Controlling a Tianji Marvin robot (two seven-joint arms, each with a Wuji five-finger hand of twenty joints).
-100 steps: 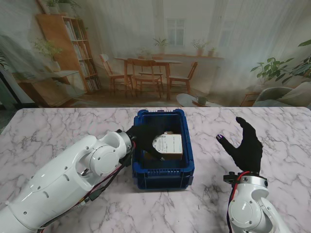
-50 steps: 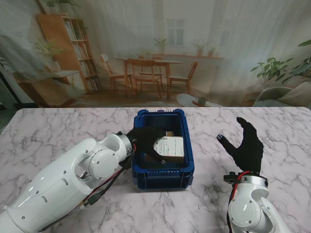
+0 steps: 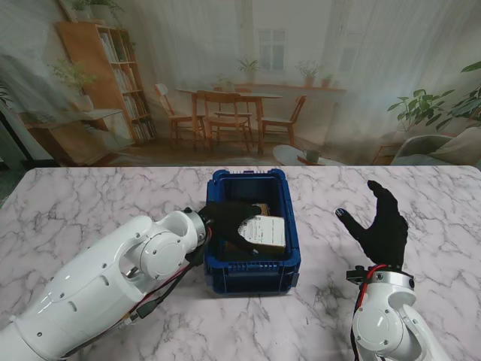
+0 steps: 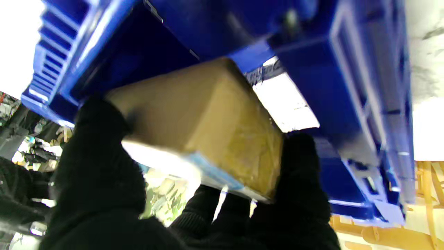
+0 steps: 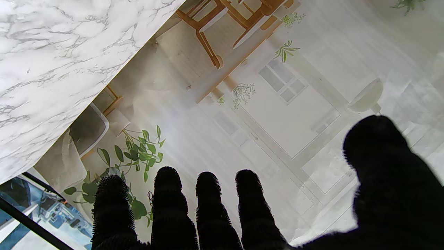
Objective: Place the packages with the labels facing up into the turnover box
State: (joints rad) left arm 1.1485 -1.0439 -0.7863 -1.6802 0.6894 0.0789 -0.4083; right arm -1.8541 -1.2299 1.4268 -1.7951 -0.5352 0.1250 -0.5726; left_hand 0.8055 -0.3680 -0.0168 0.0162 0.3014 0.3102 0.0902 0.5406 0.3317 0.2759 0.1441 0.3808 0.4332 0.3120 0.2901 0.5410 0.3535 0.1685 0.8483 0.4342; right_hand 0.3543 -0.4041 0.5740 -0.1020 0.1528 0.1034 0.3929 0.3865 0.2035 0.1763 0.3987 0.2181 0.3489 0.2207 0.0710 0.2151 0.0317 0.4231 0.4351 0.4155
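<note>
On marble table (image 3: 90, 195), blue box (image 3: 255, 277)

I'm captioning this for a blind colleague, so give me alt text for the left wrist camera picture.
A black-gloved left hand grips a brown cardboard package inside a blue plastic box. A white label shows between the package and the box wall, and pale marble table shows at one edge.
</note>
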